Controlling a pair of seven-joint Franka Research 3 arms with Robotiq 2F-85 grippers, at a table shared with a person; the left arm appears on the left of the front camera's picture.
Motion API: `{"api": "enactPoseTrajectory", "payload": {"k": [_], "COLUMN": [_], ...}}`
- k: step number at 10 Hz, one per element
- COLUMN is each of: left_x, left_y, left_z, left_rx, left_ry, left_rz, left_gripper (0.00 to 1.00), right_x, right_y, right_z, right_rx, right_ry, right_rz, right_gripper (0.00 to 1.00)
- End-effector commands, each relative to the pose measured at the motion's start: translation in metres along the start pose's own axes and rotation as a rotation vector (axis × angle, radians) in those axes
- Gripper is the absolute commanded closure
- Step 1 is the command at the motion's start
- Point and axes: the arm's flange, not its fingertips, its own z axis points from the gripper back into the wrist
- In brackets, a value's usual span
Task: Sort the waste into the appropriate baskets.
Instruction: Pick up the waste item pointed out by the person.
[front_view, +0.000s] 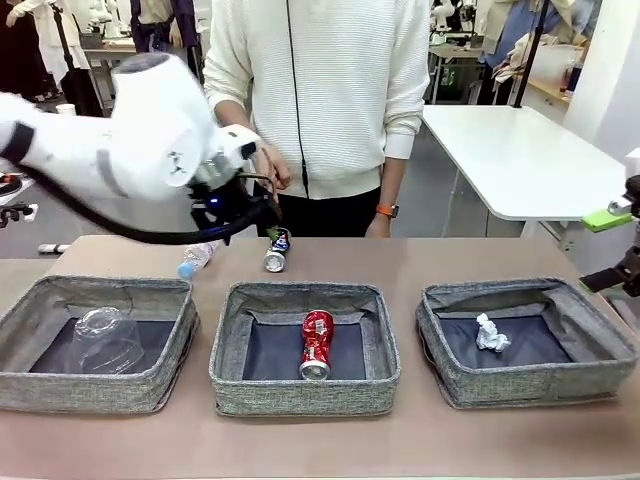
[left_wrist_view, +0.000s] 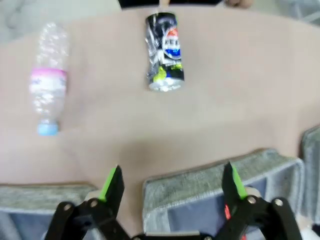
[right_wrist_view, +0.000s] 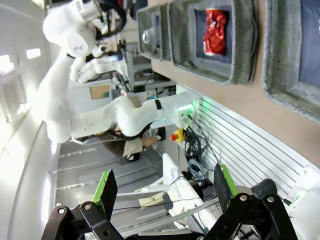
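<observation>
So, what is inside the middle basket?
A dented red can lies on the dark bottom of the middle basket. Its near wall hides a strip of the bottom.

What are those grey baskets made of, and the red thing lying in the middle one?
The baskets look like matte grey woven fabric: flecked weave, soft sagging walls. The red can seems thin painted metal: glossy, dented, with a bare silvery end.
</observation>
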Motion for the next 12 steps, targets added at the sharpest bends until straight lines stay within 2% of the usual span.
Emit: {"api": "enactPoseTrajectory", "payload": {"k": [1, 4, 7, 12], "left_x": [0.044, 0.068, 0.086, 0.079], "left_y": [-0.027, -0.036, -0.028, -0.021], "left_z": [-0.014, -0.057, -0.098, -0.137], "left_rx": [0.087, 0.088, 0.145, 0.143], "left_ry": [0.096, 0.15, 0.1, 0.071], "left_rz": [0.025, 0.042, 0.044, 0.023], "left_gripper": [0.0, 0.0, 0.0, 0.0], "right_x": [0.001, 0.001, 0.001, 0.001], "right_y": [0.003, 0.003, 0.003, 0.003], "right_z": [0.003, 0.003, 0.003, 0.003], "right_rx": [0.016, 0.016, 0.016, 0.016], "right_ry": [0.003, 0.003, 0.003, 0.003], "right_rz": [0.013, 0.013, 0.013, 0.013], "right_gripper": [0.0, 0.0, 0.0, 0.0]}}
